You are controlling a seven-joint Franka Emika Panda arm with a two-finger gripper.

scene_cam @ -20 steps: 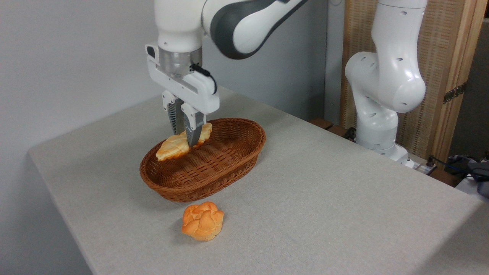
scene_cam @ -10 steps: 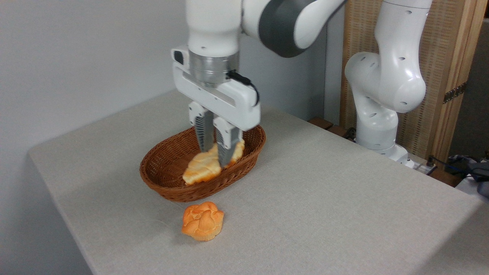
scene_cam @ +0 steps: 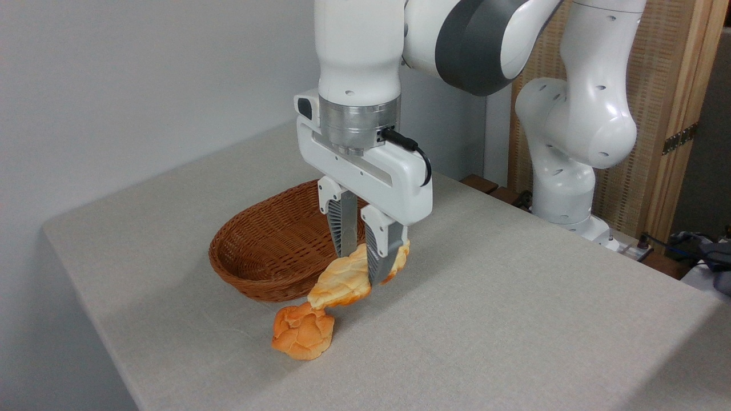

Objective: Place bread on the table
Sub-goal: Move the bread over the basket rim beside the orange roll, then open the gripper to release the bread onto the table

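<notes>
The pale golden braided bread point(scene_cam: 345, 282) hangs in the air, tilted with its left tip down, just past the basket's near right rim. My gripper point(scene_cam: 361, 268) is opening around its upper right part. The loaf's low tip overlaps the top of the round orange bun point(scene_cam: 302, 334) in the picture; whether they touch I cannot tell. Below lies the grey-beige table point(scene_cam: 485, 308).
The oval brown wicker basket point(scene_cam: 268, 251) stands left of and behind the gripper. The arm's white base point(scene_cam: 565, 171) rises at the table's far right edge. Cables and dark objects point(scene_cam: 705, 251) lie off the table at the right.
My gripper has carried the bread out of the basket, moving right and toward the camera, over the near rim. The bun and the basket have stayed put.
</notes>
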